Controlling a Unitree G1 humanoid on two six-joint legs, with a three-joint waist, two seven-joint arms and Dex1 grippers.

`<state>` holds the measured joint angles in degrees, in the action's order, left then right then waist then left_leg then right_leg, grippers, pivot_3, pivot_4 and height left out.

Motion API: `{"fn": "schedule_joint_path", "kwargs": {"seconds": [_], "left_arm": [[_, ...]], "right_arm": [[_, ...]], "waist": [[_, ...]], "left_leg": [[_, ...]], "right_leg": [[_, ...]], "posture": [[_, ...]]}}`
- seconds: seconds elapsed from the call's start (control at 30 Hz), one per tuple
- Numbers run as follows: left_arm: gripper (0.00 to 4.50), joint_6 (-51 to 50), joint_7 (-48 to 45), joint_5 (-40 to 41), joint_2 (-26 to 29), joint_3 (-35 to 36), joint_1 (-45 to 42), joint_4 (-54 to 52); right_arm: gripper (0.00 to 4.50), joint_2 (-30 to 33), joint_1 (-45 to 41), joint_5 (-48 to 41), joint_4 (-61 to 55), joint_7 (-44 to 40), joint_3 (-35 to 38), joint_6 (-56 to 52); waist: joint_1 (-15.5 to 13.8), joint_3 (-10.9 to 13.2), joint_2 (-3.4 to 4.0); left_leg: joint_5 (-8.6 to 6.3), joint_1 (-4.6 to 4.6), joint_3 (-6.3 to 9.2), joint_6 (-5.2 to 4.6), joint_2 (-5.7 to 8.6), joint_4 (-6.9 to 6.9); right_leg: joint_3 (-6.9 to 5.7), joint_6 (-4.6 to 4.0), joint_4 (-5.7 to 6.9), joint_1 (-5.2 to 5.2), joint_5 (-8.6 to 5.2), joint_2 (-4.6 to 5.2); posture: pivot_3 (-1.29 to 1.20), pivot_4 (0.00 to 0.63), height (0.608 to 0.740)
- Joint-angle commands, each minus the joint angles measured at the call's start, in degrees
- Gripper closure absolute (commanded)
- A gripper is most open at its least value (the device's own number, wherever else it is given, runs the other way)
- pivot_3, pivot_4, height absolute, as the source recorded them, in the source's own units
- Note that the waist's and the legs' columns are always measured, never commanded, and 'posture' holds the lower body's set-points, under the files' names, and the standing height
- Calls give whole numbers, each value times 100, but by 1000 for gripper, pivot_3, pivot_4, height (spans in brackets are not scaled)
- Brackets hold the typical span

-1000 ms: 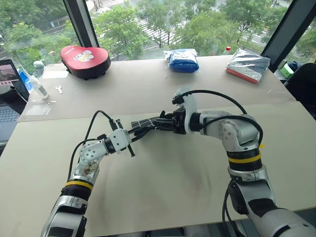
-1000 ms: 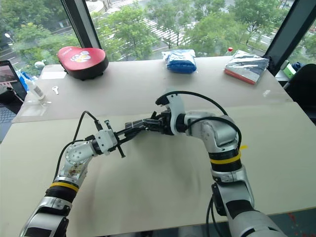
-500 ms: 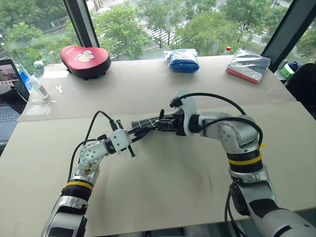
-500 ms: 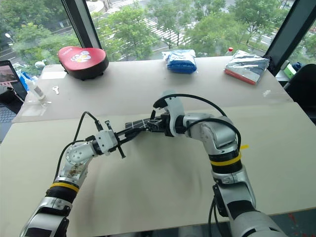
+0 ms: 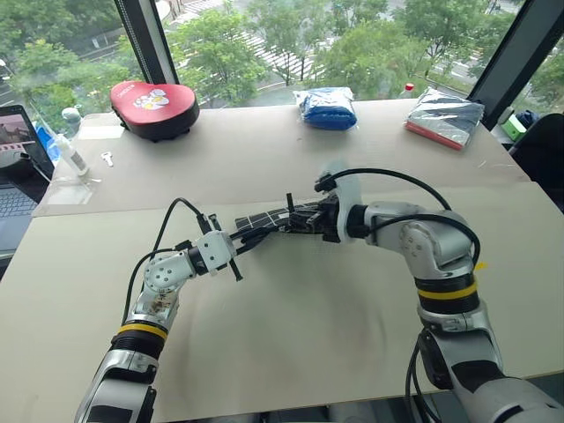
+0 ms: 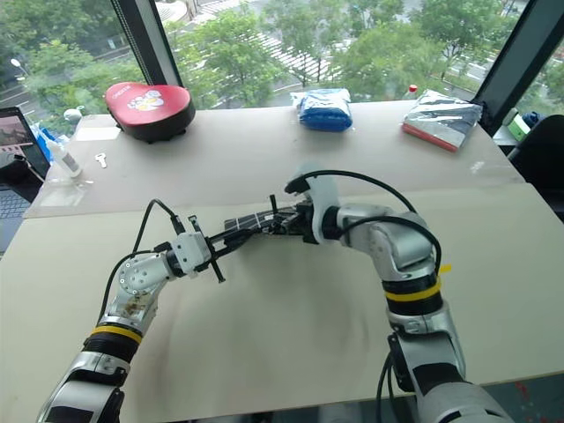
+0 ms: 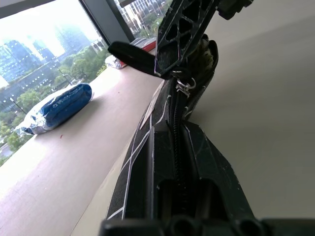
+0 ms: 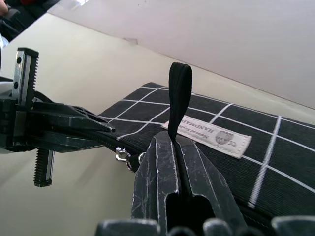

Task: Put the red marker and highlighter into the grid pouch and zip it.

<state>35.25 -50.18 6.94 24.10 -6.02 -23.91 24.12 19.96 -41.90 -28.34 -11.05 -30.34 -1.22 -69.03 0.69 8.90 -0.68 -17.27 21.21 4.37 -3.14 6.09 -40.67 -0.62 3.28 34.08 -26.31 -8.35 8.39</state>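
Beige table (image 5: 291, 352) lay bare across its near half and along the right side edge. Clutter sat at the far edge: red heart-shaped case (image 5: 154, 97), blue packet (image 5: 325, 107), silver packet (image 5: 445, 115); and at the left side: white bottle, key, clear sheet. Grid pouch (image 5: 273, 220) was held up over mid-table between the arms. Left gripper (image 5: 240, 241) was clamped on the pouch's end. Right gripper (image 8: 174, 147) was pinched tight on the black pull strap (image 8: 178, 98), beside the white label (image 8: 209, 133).
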Motion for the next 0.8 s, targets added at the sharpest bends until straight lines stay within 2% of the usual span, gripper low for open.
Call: {"fn": "schedule_joint_path", "kwargs": {"seconds": [0.03,0.37,0.53,0.67,0.8], "left_arm": [[4500,128,31,56,17,57,-19,-119],[4500,170,-7,73,34,60,-73,-34],[4500,191,-40,88,41,63,-113,23],[4500,199,-73,101,38,60,-169,76],[4500,200,-95,109,12,43,-223,100]], "right_arm": [[4462,474,115,-303,-573,-255,585,125],[4462,1817,750,-49,-441,-371,1163,615],[4462,2071,949,28,-241,-278,1271,779],[4462,1999,1078,-107,-304,-363,1241,848],[3332,1796,1272,-465,-571,-535,1228,862]], "waist": [[-4,0,0],[-7,0,-1],[-2,0,-1],[-12,1,-1],[-20,1,-1]], "left_leg": [[0,1,0,0,0,0],[-2,1,-5,-4,-1,0],[-3,0,-9,-5,-3,-2],[-3,0,-9,-5,-3,-2],[-4,0,-9,-7,-3,-3]], "right_leg": [[0,0,0,0,0,0],[2,1,-3,3,0,1],[5,1,-7,5,0,1],[5,1,-7,5,0,2],[6,1,-7,6,0,2]], "posture": [[0,150,740],[0,150,740],[0,150,740],[0,150,740],[0,150,740]]}}
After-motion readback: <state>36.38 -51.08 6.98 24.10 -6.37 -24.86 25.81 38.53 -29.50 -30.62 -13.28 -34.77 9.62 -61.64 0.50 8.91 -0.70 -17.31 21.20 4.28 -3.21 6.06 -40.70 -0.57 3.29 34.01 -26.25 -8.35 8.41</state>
